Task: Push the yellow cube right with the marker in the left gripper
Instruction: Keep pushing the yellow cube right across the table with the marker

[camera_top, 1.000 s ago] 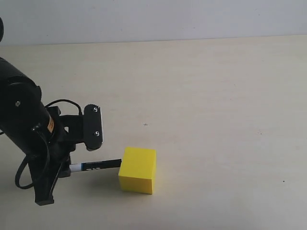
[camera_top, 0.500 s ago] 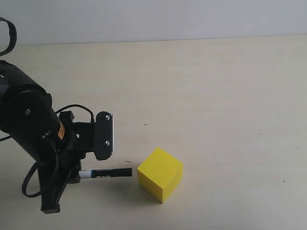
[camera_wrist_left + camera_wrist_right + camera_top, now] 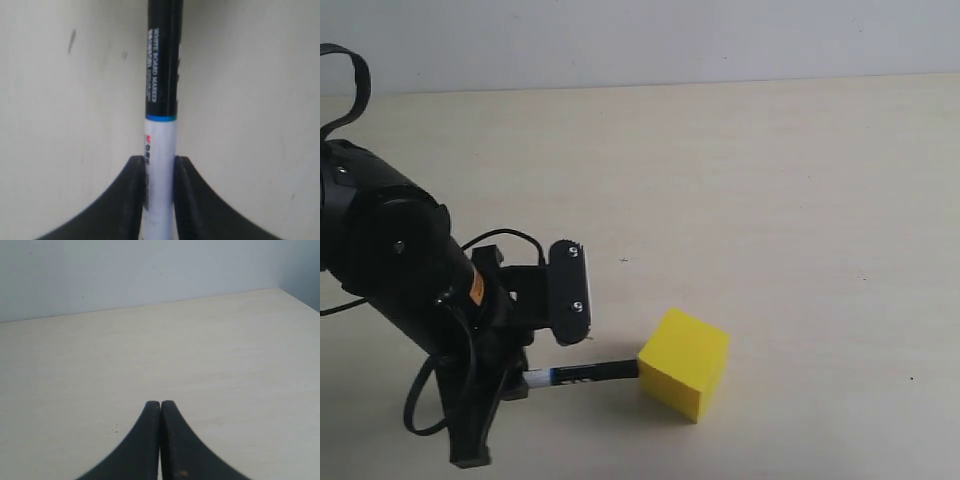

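Note:
The yellow cube (image 3: 684, 362) sits on the table near the front, turned so one corner faces the camera. The marker (image 3: 582, 374) lies level just above the table, its black end touching the cube's left face. My left gripper (image 3: 532, 378) is shut on the marker's white barrel (image 3: 160, 150), and the black cap runs out ahead of the fingers (image 3: 135, 190). The cube does not show in the left wrist view. My right gripper (image 3: 160, 405) is shut with nothing in it, over bare table, and is out of the exterior view.
The pale wooden table (image 3: 770, 200) stretches right of and behind the cube to a grey wall (image 3: 640, 40). The thick black left arm (image 3: 390, 260) and its cables fill the front left corner.
My left gripper has moved right with the marker. The cube has slid right and turned, from square-on to corner-forward.

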`<move>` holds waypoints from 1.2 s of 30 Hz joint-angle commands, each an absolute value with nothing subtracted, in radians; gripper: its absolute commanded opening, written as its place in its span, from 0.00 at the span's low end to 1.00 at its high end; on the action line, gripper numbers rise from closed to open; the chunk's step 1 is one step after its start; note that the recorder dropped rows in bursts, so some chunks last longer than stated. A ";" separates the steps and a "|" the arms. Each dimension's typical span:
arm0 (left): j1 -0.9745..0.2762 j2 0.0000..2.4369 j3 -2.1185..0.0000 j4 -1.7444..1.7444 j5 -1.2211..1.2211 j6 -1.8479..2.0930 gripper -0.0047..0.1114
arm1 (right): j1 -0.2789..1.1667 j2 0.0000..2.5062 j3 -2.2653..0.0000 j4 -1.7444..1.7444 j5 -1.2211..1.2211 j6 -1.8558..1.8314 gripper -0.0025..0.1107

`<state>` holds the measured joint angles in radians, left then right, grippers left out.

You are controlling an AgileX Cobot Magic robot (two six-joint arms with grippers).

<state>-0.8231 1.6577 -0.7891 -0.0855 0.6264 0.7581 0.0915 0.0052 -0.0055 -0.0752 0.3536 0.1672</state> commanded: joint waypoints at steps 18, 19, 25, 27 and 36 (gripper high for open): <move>-0.869 1.701 -0.884 -0.143 0.704 0.755 0.04 | 0.087 0.000 0.000 -0.076 0.345 0.163 0.02; -0.869 1.709 -0.884 -0.136 0.695 0.755 0.04 | 0.087 0.000 0.000 -0.076 0.345 0.163 0.02; -0.884 1.738 -0.884 -0.167 0.584 0.755 0.04 | 0.087 0.000 0.000 -0.076 0.345 0.163 0.02; -0.900 1.738 -0.884 -0.172 0.575 0.755 0.04 | 0.087 0.000 0.000 -0.076 0.345 0.163 0.02; -0.917 1.738 -0.884 -0.117 0.616 0.763 0.04 | 0.087 0.000 0.000 -0.076 0.345 0.163 0.02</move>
